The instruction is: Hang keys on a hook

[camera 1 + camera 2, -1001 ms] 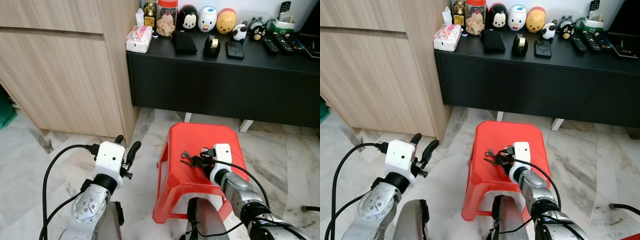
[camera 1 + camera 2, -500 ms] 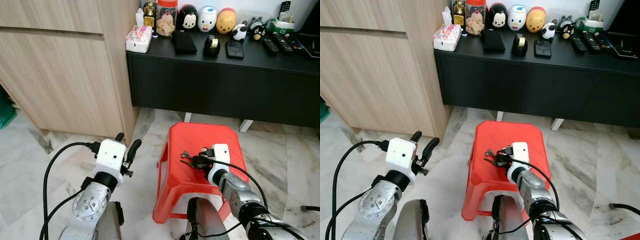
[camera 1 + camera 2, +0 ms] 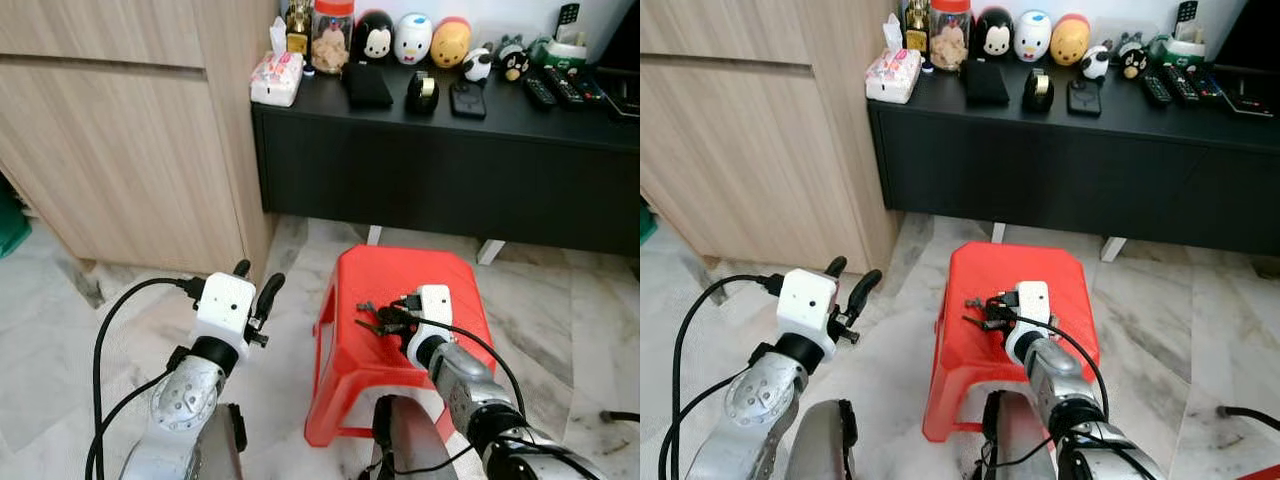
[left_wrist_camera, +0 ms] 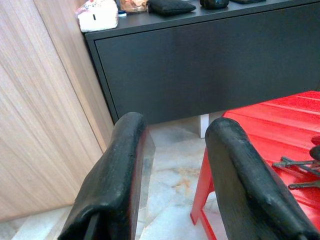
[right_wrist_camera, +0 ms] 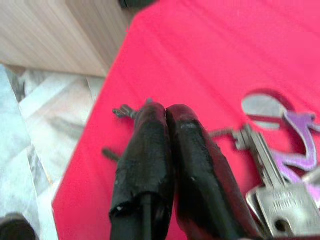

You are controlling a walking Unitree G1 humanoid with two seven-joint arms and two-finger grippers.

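Right now, my read of the feed:

Right jaws [image 5: 165, 150]: pressed together over the red stool [image 3: 440, 275], fingers touching along their length. From my wrist camera I cannot tell whether any part of the bunch is pinched between them; the tips cover that spot.

Keys [image 3: 372, 318]: lying on the stool's top, at about 9 o'clock of the seat, just at the tips of my right gripper. Up close a silver key [image 5: 272, 172] and a purple tag or key [image 5: 300, 145] lie beside the fingers, cut off by the frame edge.

Left jaws [image 4: 172, 175]: spread apart, holding nothing, hovering over the marble floor [image 3: 60, 330] at 9 o'clock of the stool, near the wooden cabinet [image 3: 130, 140].

Hard to make out: thin dark key stems poking out past the right fingertips are blurred. The stool's near right leg is partly hidden behind my right arm. The hook I cannot pick out anywhere.

Worktop: a low black sideboard [image 3: 450, 170] at 12 o'clock of the stool, carrying a tissue pack [image 3: 277, 78], a jar [image 3: 333, 35], three round cartoon figures [image 3: 414, 38], a black pouch [image 3: 369, 83], a tape dispenser [image 3: 423, 90] and remote controls [image 3: 565, 88], partly cropped.

Room: pale veined marble floor, light wood cabinet front at 10 o'clock, a black cable end [image 3: 620, 416] on the floor at 4 o'clock.
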